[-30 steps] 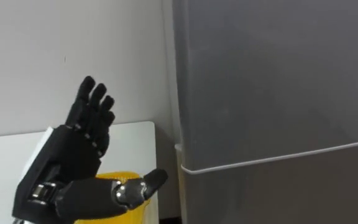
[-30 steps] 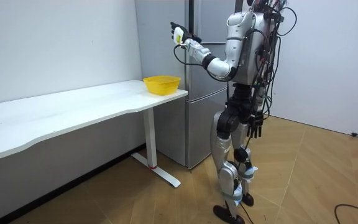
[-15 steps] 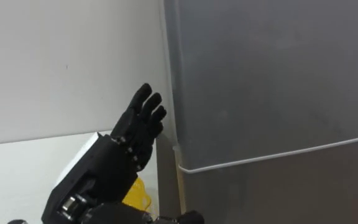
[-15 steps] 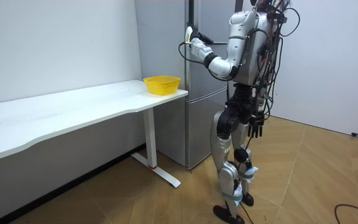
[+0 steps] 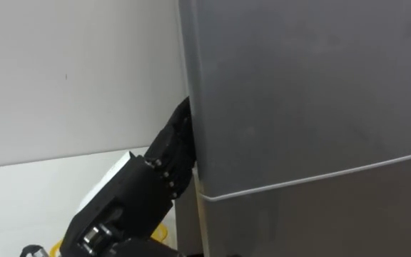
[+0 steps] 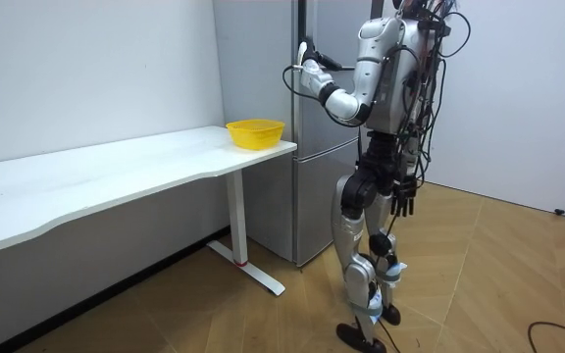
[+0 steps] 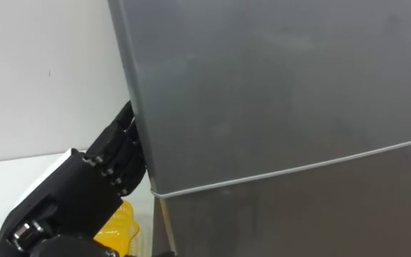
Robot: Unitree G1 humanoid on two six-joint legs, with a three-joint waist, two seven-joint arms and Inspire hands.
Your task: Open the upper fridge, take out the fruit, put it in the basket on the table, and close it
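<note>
- At the fridge [image 6: 307, 147] beside the end of the white table [image 6: 116, 167]: the robot stands upright, facing the grey doors close up.
- Upper door [image 5: 312, 93] shut; a pale seam divides it from the lower door [image 5: 334, 221].
- Left hand [image 5: 159, 168] is raised to the upper door's left edge. Its far end runs in behind that edge, so I cannot tell whether it is spread or hooked on the door.
- Right hand [image 6: 403, 201] hangs low by the hip in the room view, too small to read.
- The thing to fetch: presumably inside the upper compartment, behind the shut door. Nothing is visible in the left hand.
- Step in hand, as I judge it: getting a hold on the door's edge before opening. The task is barely begun.
- Next move calls for a firm hook on the edge, then a pull outward along the door's swing, with the body clear of the door.
- Risk: a shallow hold could slip off the smooth edge. The door's edge stands well out from the wall, with room for the hand.
- Surface: the table top is bare white, with a yellow bowl [image 6: 256, 132] at the end nearest the fridge.
- Room: plain pale walls and a wood-pattern floor [image 6: 479, 284].
</note>
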